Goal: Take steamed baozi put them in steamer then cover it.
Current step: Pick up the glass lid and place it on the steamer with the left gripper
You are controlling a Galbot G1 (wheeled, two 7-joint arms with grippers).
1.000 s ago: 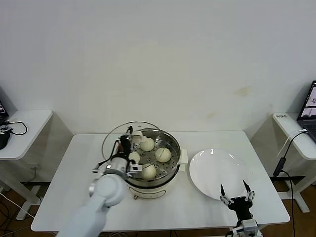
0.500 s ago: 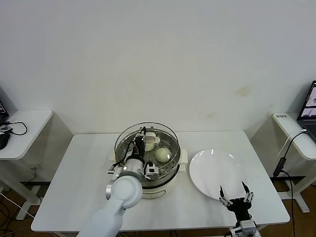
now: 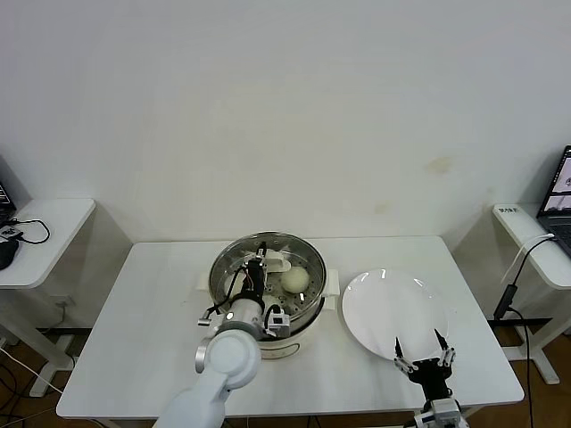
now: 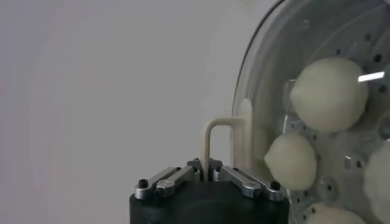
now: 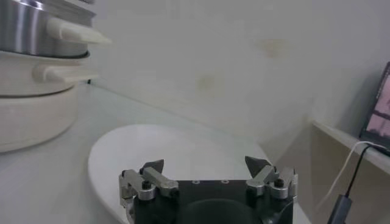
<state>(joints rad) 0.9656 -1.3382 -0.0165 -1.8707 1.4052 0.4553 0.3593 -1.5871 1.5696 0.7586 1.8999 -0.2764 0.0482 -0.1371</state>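
Left gripper [image 4: 207, 173] clamped on cover [image 4: 317, 73] handle above steamer [image 3: 308, 299], baozi [image 4: 329, 94] beneath, perhaps four, partly arm-hidden, right gripper [image 5: 207, 167] spread beside plate [image 5: 183, 152].

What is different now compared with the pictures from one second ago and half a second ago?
The left tool, shut on the cream handle, carried the round clear glass lid from the steel steamer pot's left-rear edge rightward until it sits centred over the pot and the pale buns. Unchanged: the grip on the handle, the flat white plate, and the open right tool at the table's front edge.
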